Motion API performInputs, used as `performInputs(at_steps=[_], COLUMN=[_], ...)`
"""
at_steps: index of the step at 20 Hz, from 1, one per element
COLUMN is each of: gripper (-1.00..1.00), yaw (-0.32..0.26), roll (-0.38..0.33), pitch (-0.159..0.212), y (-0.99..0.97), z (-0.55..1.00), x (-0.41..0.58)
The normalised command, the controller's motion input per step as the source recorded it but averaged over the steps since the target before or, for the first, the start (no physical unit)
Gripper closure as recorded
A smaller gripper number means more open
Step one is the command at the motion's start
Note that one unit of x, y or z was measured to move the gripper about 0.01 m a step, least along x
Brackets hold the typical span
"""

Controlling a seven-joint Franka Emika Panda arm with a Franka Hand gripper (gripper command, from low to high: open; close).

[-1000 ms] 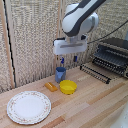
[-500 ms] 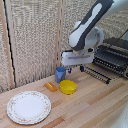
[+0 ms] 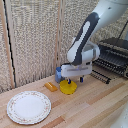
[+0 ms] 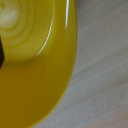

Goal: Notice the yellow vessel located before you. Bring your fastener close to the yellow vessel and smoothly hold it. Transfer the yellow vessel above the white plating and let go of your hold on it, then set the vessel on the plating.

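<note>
A: What was seen on the bench (image 3: 95, 107), taken from the biggest thing down?

B: The white arm (image 3: 89, 35) was seen bent down over the wooden surface, in front of a reed-like screen (image 3: 35, 40). A dark wire rack (image 3: 114, 55) was placed at the exterior view's right. The white plating (image 3: 29, 107) was laid flat near the front edge at the exterior view's left, well apart from the arm.

A: And the yellow vessel?

B: The yellow vessel (image 3: 68, 87) was found on the bench directly under the end effector (image 3: 75, 80), between the plating and the rack. A blue cup (image 3: 59, 74) was stood just behind it, and a small orange piece (image 3: 50, 86) was laid just beside it, toward the plating.

A: Was the vessel gripped?

B: It was not yet gripped. The fingers were lowered to the bowl's rim, but they were still spread wide open. In the wrist view the left part of the frame was filled by the yellow vessel (image 4: 35, 65), with a dark sliver at the left edge and the bench at the right, so the camera was judged to be brought very close for a rim grasp.

A: How far along was the task judged to be?

B: The approach was judged nearly done; the lift and the carry to the plating were not yet made.
</note>
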Motion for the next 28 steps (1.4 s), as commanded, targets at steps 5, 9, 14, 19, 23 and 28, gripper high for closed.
performInputs(at_steps=[5, 9, 14, 19, 23, 28], gripper=[1.0, 1.0, 1.0, 1.0, 1.0, 1.0], yaw=[0.029, 0.0, 0.004, 0.0, -0.004, -0.002], roll=[-0.041, -0.001, 0.0, 0.0, 0.0, -0.002], pitch=[0.005, 0.013, 0.0, 0.0, 0.0, 0.0], y=[0.03, 0.07, 0.09, 0.03, 0.01, 0.0], z=[-0.17, 0.0, 0.0, 0.0, 0.0, 0.18], x=[0.096, 0.034, 0.0, 0.0, 0.0, -0.047])
